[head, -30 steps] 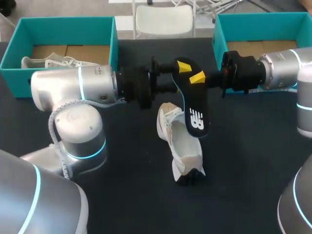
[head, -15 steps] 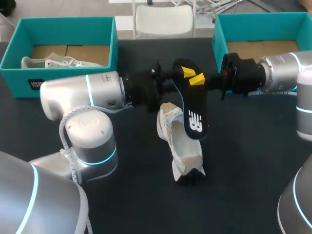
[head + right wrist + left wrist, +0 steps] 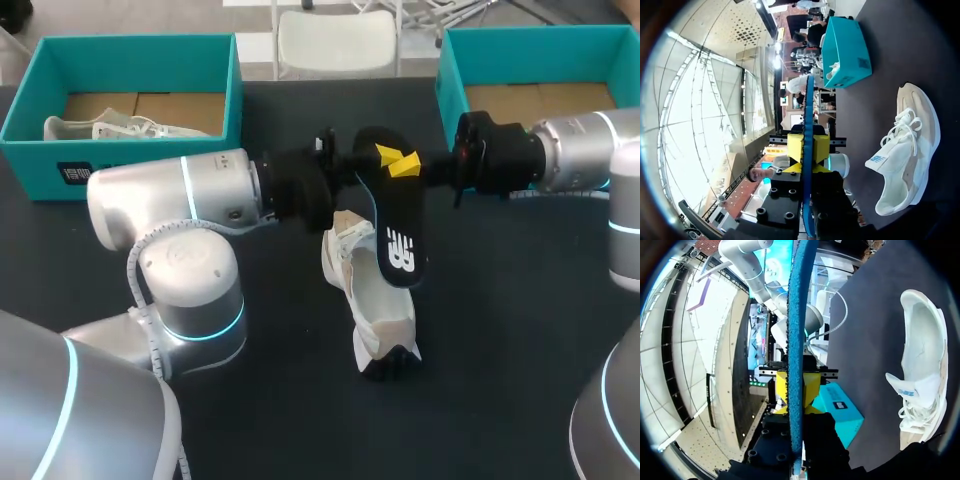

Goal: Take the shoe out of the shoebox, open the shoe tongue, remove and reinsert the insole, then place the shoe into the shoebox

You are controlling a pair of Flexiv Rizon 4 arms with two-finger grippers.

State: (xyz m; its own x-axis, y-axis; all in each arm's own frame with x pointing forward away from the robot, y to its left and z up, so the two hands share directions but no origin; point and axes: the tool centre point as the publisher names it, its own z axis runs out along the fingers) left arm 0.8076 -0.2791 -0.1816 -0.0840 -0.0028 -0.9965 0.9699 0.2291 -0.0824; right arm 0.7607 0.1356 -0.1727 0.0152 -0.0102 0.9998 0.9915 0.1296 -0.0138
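A black insole (image 3: 400, 240) with a blue underside hangs toe end up over the table's middle. My left gripper (image 3: 385, 153) comes in from the left and is shut on that upper end. My right gripper (image 3: 408, 165) is shut on the same end from the right. In the left wrist view the yellow tips of the left gripper (image 3: 796, 387) press both faces of the insole (image 3: 797, 340); in the right wrist view the right gripper (image 3: 808, 147) pinches the insole (image 3: 808, 100) likewise. The white and beige shoe (image 3: 372, 295) lies on the black table below the insole, also seen as the shoe (image 3: 920, 365) and the shoe (image 3: 905, 150).
A teal shoebox (image 3: 235, 90) stands at the back left with another pale shoe (image 3: 110, 128) inside. A second teal shoebox (image 3: 445, 70) stands at the back right, behind my right arm. Dark bare table lies in front of the shoe.
My left arm has moved right toward the insole and its fingers have closed onto the insole's upper end. The right gripper, insole and shoe have stayed put.
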